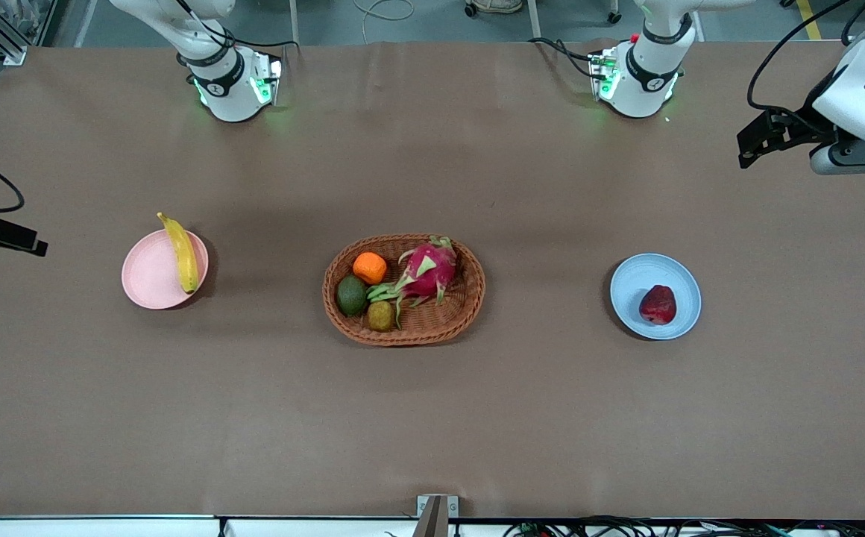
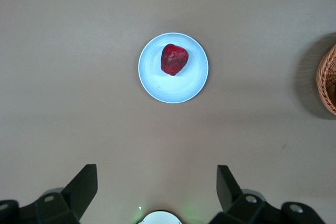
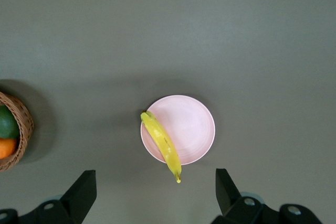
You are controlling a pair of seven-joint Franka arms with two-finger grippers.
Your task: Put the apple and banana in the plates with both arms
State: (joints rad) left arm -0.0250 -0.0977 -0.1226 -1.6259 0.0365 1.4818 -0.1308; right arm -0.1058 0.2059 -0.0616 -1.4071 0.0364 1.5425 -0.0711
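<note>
The dark red apple (image 1: 658,304) lies in the pale blue plate (image 1: 636,279) toward the left arm's end of the table; both also show in the left wrist view, apple (image 2: 174,59) on plate (image 2: 173,86). The yellow banana (image 1: 181,252) lies across the pale pink plate (image 1: 148,280) on the side toward the basket, one tip past the rim; the right wrist view shows the banana (image 3: 161,144) and the plate (image 3: 190,123). My left gripper (image 1: 764,139) (image 2: 156,187) is open and empty, high over the table's left-arm end. My right gripper (image 1: 1,235) (image 3: 156,190) is open and empty, high over the right-arm end.
An oval wicker basket (image 1: 470,287) stands mid-table between the plates, holding a pink dragon fruit (image 1: 429,272), an orange (image 1: 370,268), an avocado (image 1: 352,294) and a brownish fruit (image 1: 381,315). The arm bases (image 1: 233,86) (image 1: 637,78) stand farthest from the front camera.
</note>
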